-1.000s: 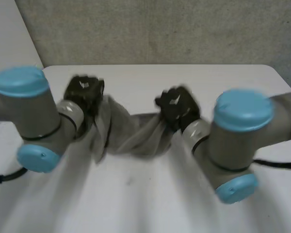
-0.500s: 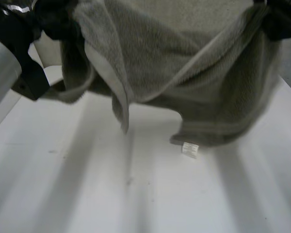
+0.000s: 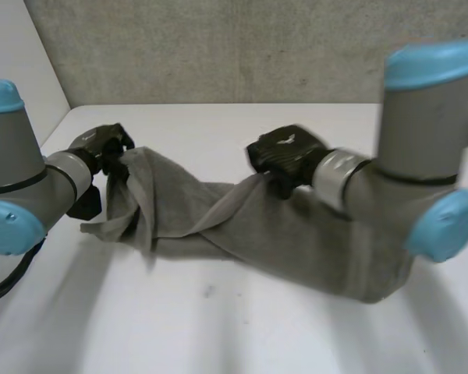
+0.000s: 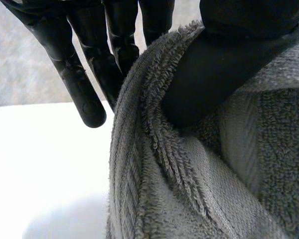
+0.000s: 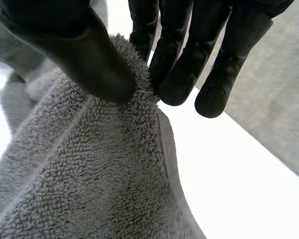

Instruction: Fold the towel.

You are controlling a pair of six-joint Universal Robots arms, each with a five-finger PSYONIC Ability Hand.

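Firmly, fingers of left hand (image 3: pixel 101 148) and right hand (image 3: pixel 285 153) pinch the towel (image 3: pixel 296 234) edge.

Clearance: towel blocks the middle, table open in front and behind.
Towel (image 3: pixel 218 218) lies bunched across the table (image 3: pixel 218 327) between my left hand (image 3: pixel 101 149) and my right hand (image 3: pixel 285 153). Both are pinched onto it, so there's no straight path between them at table level. Near side of the table is bare, full width. Far strip behind the towel is bare too, up to the grey wall (image 3: pixel 218 47). My right arm (image 3: pixel 374 187) hangs over the towel's right end.
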